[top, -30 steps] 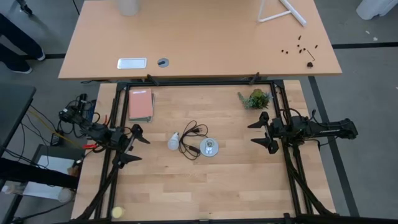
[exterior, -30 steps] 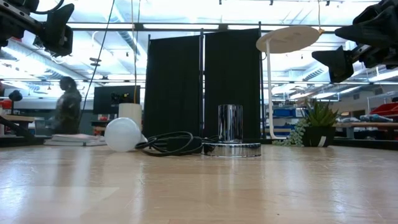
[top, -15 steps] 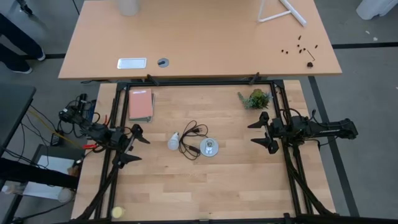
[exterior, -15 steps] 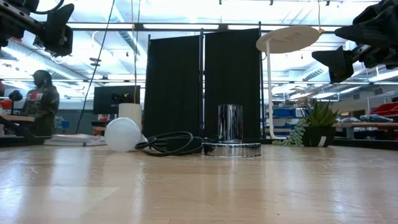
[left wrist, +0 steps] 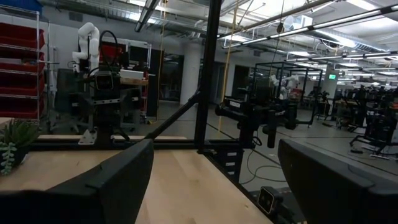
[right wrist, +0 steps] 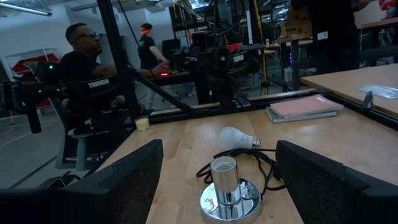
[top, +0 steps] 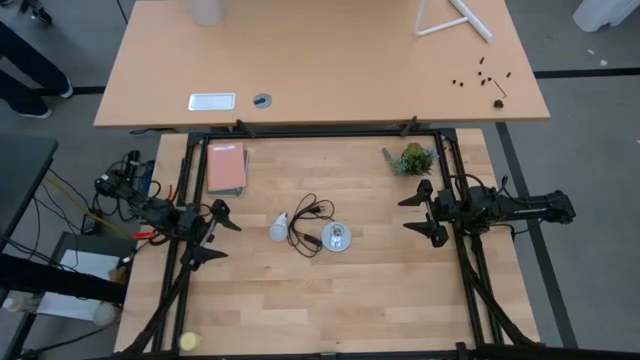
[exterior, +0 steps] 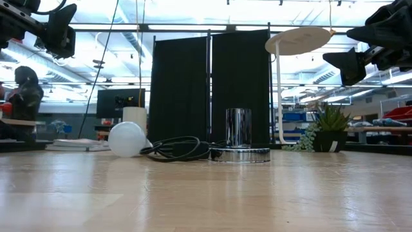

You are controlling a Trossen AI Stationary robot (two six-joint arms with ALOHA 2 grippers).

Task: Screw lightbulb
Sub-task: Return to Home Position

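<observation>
The white lightbulb (top: 279,227) lies on its side on the wooden table, left of the silvery socket disc (top: 336,237) with its coiled black cord (top: 307,228). It also shows in the low view (exterior: 127,139) and the right wrist view (right wrist: 238,137). The socket stands upright on its round base (right wrist: 228,198). My left gripper (top: 218,231) is open and empty at the table's left edge, raised above it. My right gripper (top: 424,213) is open and empty at the table's right side, also raised, pointing toward the socket.
A pink notebook (top: 226,167) lies at the far left of the table. A small potted plant (top: 411,159) stands at the far right. A small yellow cylinder stands at the near left corner. People show in the room beyond (right wrist: 87,62).
Neither arm nor the task's things have moved. A person in the room behind, in the low view, has walked toward the picture's left.
</observation>
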